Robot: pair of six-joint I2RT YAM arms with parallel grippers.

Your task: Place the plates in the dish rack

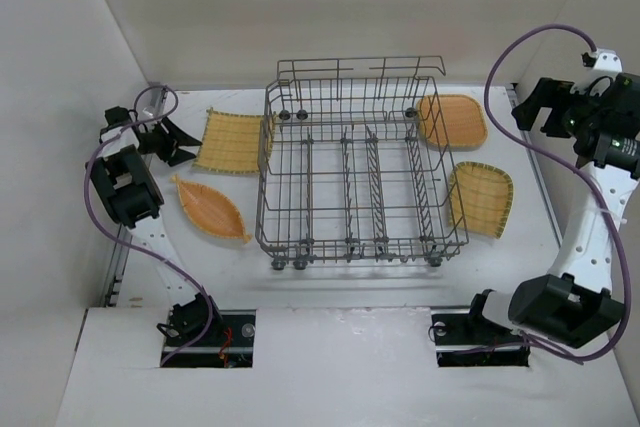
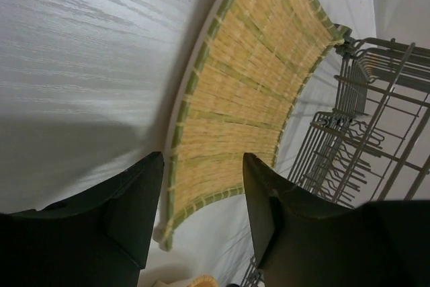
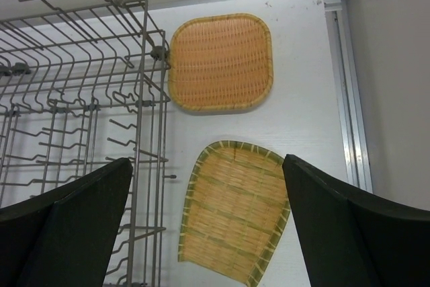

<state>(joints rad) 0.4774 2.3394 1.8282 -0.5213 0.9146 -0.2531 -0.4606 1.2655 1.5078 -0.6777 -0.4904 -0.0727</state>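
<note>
The grey wire dish rack (image 1: 350, 182) stands mid-table with no plates in it. A green-edged woven plate (image 1: 232, 142) lies flat at its left, and a pointed leaf-shaped plate (image 1: 208, 209) lies nearer me. At the rack's right lie an orange rounded-square plate (image 1: 452, 120) and a green-edged woven plate (image 1: 482, 197). My left gripper (image 1: 172, 142) is open and low, its fingers framing the near corner of the left woven plate (image 2: 248, 92). My right gripper (image 1: 530, 105) is open and high above the right plates; its view shows the woven plate (image 3: 235, 223) and the orange plate (image 3: 220, 62).
White walls close in the table at left, back and right. A metal rail (image 3: 346, 85) runs along the right edge. The rack's side wall (image 2: 363, 132) stands just right of the left woven plate. The rack's taller rear rail (image 1: 360, 72) is at the back.
</note>
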